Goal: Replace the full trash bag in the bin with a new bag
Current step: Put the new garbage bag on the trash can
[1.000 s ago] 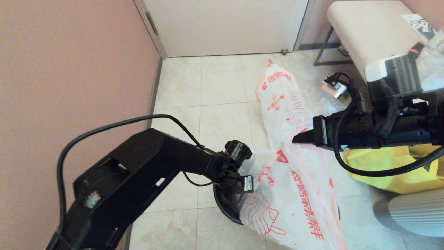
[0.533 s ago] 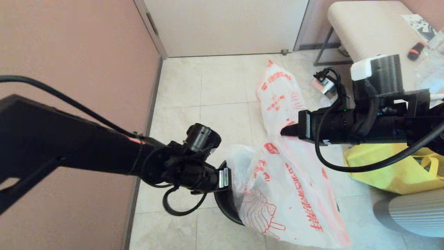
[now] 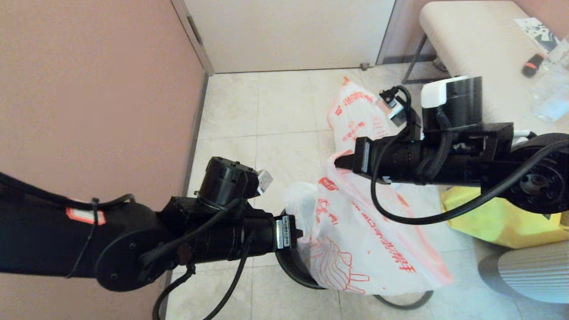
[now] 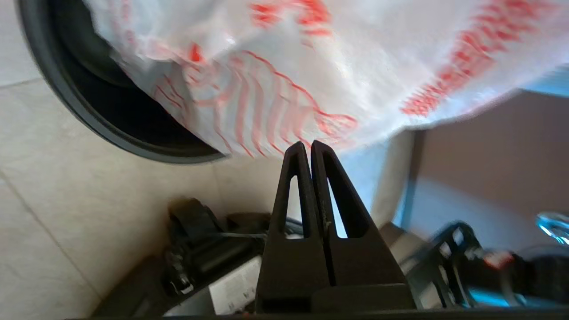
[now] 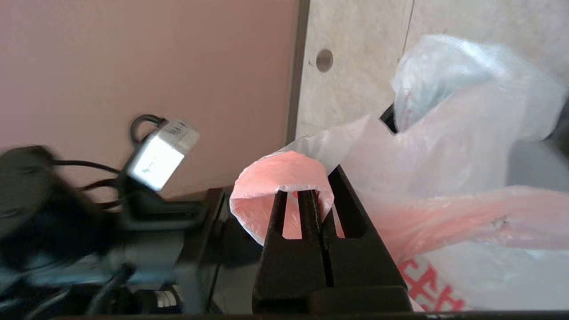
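Note:
The new bag (image 3: 369,240), thin and white with an orange striped cartoon and bold characters, hangs draped over the black bin (image 3: 289,272). My right gripper (image 3: 338,162) is shut on its orange handle (image 5: 275,178) above the bin. My left gripper (image 3: 297,234) is shut at the bag's left edge over the bin's rim. In the left wrist view its fingertips (image 4: 310,144) meet the bag's lower edge (image 4: 311,66) with no plastic seen between them, and the bin's dark inside (image 4: 102,115) shows. The full trash bag (image 3: 355,113) lies on the floor behind. The grey hoop rim (image 3: 402,306) lies by the bin.
A pink wall (image 3: 89,111) runs close along the left. A yellow tote (image 3: 493,218) sits on the floor to the right, with a grey ribbed object (image 3: 533,271) in front of it. A beige stool (image 3: 462,40) with a clear bag (image 3: 551,93) stands at the back right.
My left arm rose and its wrist turned a little, staying at the bag's left edge. My right gripper carried the handle leftward, dragging the bag left and uncovering the hoop.

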Motion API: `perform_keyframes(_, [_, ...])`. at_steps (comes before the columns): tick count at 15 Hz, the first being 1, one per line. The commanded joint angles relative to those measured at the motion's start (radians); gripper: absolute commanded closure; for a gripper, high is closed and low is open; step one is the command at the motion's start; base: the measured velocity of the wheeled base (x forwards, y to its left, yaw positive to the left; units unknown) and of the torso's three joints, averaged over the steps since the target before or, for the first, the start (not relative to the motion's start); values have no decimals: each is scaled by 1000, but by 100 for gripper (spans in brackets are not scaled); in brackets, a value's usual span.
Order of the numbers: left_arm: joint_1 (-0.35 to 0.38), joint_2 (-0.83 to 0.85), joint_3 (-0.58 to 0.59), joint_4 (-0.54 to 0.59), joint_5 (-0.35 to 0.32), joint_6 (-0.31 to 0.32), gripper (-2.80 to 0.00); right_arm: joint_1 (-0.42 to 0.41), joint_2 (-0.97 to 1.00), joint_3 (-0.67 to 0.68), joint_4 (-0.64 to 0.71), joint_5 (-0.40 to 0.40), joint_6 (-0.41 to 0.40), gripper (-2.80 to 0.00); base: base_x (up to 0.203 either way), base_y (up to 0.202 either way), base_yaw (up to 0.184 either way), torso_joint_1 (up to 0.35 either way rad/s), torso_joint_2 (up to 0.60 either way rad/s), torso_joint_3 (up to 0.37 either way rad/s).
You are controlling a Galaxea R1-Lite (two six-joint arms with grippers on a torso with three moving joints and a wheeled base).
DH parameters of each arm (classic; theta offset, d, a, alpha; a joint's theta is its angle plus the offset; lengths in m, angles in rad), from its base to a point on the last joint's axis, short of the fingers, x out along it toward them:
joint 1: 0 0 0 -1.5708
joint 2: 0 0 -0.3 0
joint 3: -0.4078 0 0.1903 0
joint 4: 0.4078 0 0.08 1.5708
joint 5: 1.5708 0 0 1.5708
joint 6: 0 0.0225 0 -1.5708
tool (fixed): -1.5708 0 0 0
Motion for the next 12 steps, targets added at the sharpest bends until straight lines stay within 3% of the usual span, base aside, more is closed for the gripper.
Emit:
perform_keyframes(1, [16, -32, 19, -5, -9, -3, 0, 50, 37, 1, -5, -43, 4, 0, 0, 0, 0, 0, 0, 0])
perform_keyframes(3, [63, -59, 40, -5, -17, -1, 0, 81, 38, 47, -1, -90, -4, 0, 0, 0, 0, 0, 0, 0])
perform_keyframes(6, [109, -150, 81, 1, -18, 17, 0, 130, 34, 69, 19, -186, -110, 0, 0, 0, 0, 0, 0, 0])
perform_keyframes(9, [126, -228, 143, 3, -16, 13, 0, 152, 53, 71, 20, -242, -333, 0, 0, 0, 0, 0, 0, 0])
perform_keyframes(12, [193, -209, 201, -4, -56, 12, 0, 156, 69, 68, 51, -259, -601, 0, 0, 0, 0, 0, 0, 0])
